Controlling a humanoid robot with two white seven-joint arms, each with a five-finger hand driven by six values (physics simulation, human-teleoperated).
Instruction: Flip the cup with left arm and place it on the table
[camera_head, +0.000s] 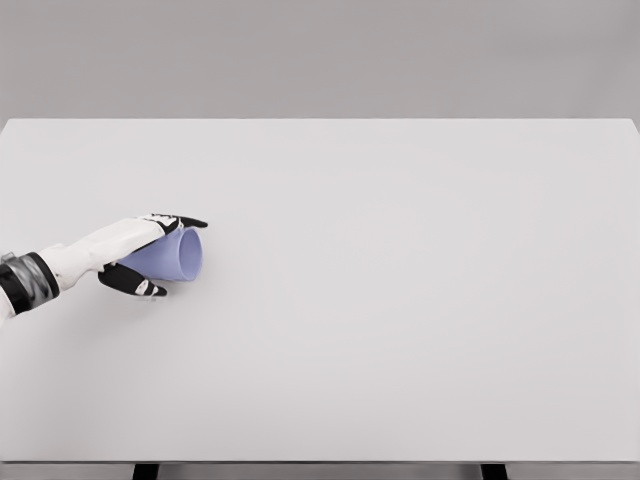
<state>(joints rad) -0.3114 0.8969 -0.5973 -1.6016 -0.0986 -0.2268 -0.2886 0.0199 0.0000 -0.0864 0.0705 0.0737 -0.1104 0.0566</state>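
- Nearest to us, along the bottom edge of the head view, runs the front rim of the white worktop, with two dark legs or brackets just showing beneath it; its broad surface takes up almost the whole picture.
- Our left hand comes in from the lower left, the white forearm ending in a dark banded wrist at the picture's edge.
- We see the pale lilac-blue cup on its side in that hand, its open mouth turned toward the right and its body running back into the palm.
- We have the fingers still open round the cup: the dark-tipped ones stand off its upper side, and the thumb stands off it below, so the cup is not yet clamped between them.
- We cannot tell whether the cup's lower side touches the worktop or hangs just above it; no clear shadow settles the matter.
- Our right arm does not show anywhere in the view.
- We judge the task to be at an early stage: the grasp is not yet made and the cup is lying on its side, which reads as before the start of the flip.
- What remains, as we judge it, is to close the fingers on the cup, lift it and turn the wrist until the cup stands on end, set it down on the worktop near where the hand now is, then spread the fingers and draw the hand clear.
- We cannot say from this view alone which end should be up at the finish.
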